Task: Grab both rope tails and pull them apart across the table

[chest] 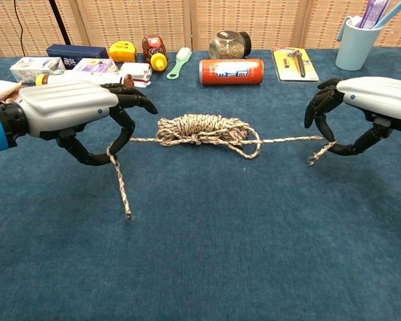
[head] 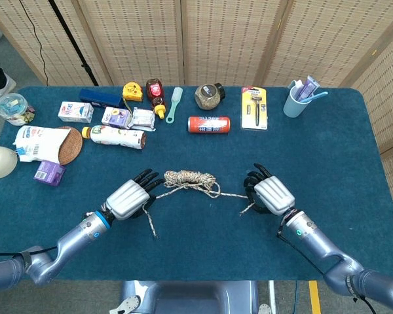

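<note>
A speckled beige rope lies bundled in a coil (head: 188, 178) (chest: 204, 128) at the table's middle, with one tail running out to each side. My left hand (head: 127, 198) (chest: 73, 115) pinches the left tail between thumb and fingers; the free end (chest: 122, 194) hangs down from it toward the front. My right hand (head: 270, 194) (chest: 361, 110) pinches the right tail, its short frayed end (chest: 315, 156) poking out below. Both stretches of rope between coil and hands run nearly straight.
Behind the coil lie a red can (head: 208, 124), a razor pack (head: 253, 108), a jar (head: 209, 95), a green brush (head: 174, 104), bottles and small boxes (head: 115, 118). A blue cup (head: 295, 100) stands back right; a bowl (head: 0, 161) and coaster (head: 69, 145) sit far left.
</note>
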Tool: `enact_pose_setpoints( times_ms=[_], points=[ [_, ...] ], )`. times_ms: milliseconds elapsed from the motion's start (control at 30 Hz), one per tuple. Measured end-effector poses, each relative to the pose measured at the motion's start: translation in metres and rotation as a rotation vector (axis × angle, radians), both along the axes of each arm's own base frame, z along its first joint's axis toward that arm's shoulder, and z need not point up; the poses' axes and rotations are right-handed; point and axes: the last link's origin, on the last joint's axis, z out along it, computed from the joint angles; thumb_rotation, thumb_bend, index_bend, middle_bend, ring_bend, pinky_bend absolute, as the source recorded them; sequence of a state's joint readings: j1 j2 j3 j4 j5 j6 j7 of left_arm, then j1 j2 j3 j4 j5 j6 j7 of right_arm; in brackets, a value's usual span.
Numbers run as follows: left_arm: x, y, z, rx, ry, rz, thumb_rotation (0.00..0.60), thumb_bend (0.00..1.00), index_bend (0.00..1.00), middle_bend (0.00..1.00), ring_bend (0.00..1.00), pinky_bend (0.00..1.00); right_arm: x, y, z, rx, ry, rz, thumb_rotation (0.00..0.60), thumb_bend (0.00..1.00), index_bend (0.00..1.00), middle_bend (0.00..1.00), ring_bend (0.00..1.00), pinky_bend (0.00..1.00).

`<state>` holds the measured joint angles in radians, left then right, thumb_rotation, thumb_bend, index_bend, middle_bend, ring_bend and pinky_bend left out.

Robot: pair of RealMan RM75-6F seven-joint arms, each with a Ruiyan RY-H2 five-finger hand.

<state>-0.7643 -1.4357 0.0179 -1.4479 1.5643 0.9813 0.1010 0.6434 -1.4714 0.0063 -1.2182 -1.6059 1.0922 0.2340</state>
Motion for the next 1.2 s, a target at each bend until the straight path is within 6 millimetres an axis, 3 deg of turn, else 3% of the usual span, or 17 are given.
enact_pose_setpoints(
  times_ms=[267, 833, 1200],
  points=[
    [-0.007, 0.000, 0.010, 0.015, -0.008, 0.019, 0.600, 0.44, 0.69, 0.23, 0.00, 0.00, 0.001, 0.002, 0.000, 0.005, 0.002, 0.004, 0.600, 0.39, 0.66, 0.36, 0.21, 0.00],
    [-0.027, 0.015, 0.048, 0.119, -0.054, 0.098, 0.600, 0.46, 0.71, 0.23, 0.00, 0.00, -0.005, -0.005, 0.018, -0.045, 0.009, -0.015, 0.600, 0.39, 0.67, 0.37, 0.23, 0.00],
    [-0.050, 0.026, 0.091, 0.230, -0.057, 0.167, 0.600, 0.46, 0.71, 0.23, 0.00, 0.00, -0.021, -0.013, 0.045, -0.124, 0.011, -0.057, 0.600, 0.39, 0.67, 0.37, 0.23, 0.00]
  ],
)
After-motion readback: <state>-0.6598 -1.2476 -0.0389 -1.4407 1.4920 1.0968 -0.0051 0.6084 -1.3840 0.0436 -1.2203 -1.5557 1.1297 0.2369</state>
